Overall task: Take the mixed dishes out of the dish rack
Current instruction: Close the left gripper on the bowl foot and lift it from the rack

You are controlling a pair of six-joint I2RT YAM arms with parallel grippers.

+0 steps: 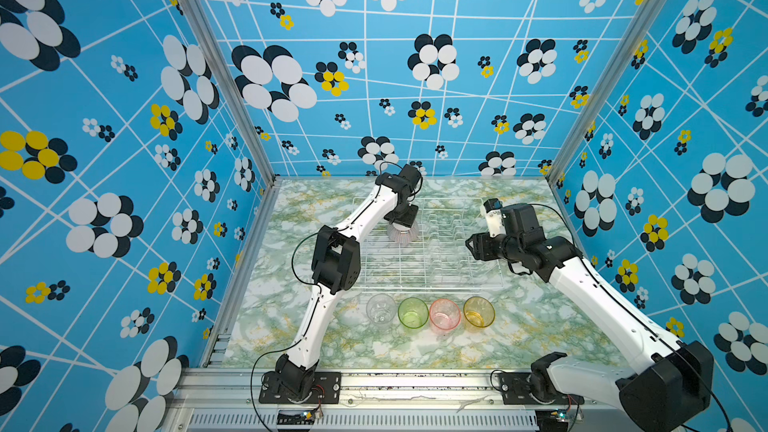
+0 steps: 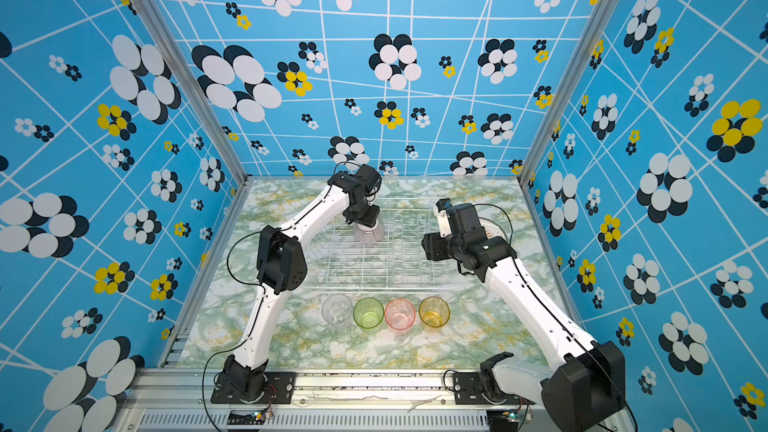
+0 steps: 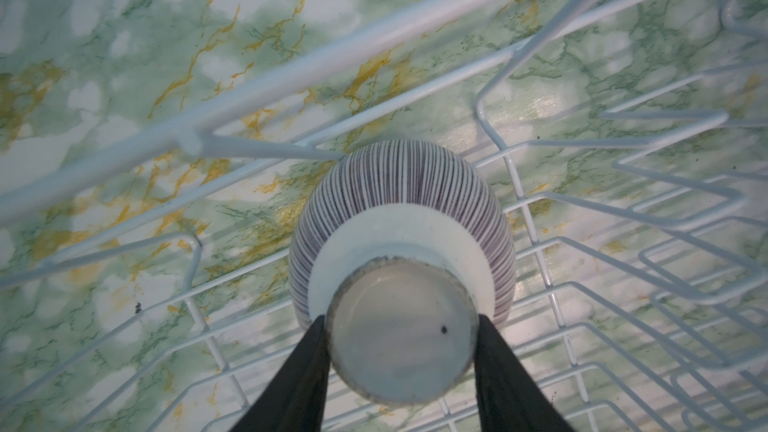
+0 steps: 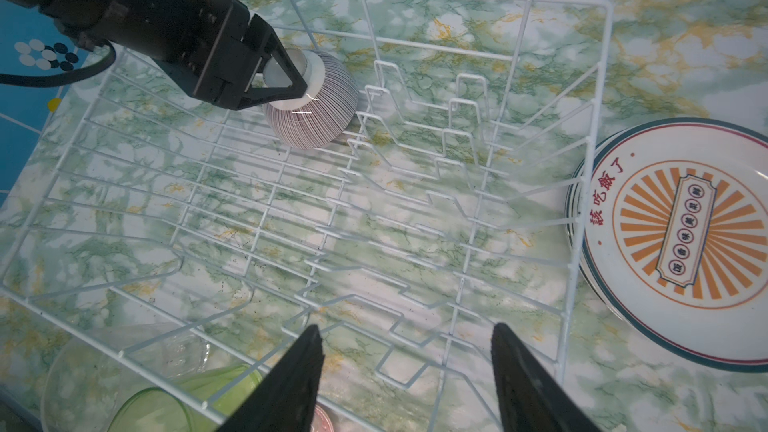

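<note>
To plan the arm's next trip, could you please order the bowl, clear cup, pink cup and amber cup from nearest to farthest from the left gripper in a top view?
1. Bowl: between the left gripper's fingers, in the rack.
2. Clear cup: left end of the front row.
3. Pink cup: third along.
4. Amber cup: right end.

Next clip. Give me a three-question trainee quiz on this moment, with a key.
1. True or false: the striped bowl sits upside down inside the dish rack.
2. Which tumbler ends the row on the left of both top views? A) amber B) clear C) pink
3. Fill in: the right gripper hovers over the rack with its jaws ___.

Key: 1 true, its foot ring faces up. 2 B, the clear tumbler. 3 open.
</note>
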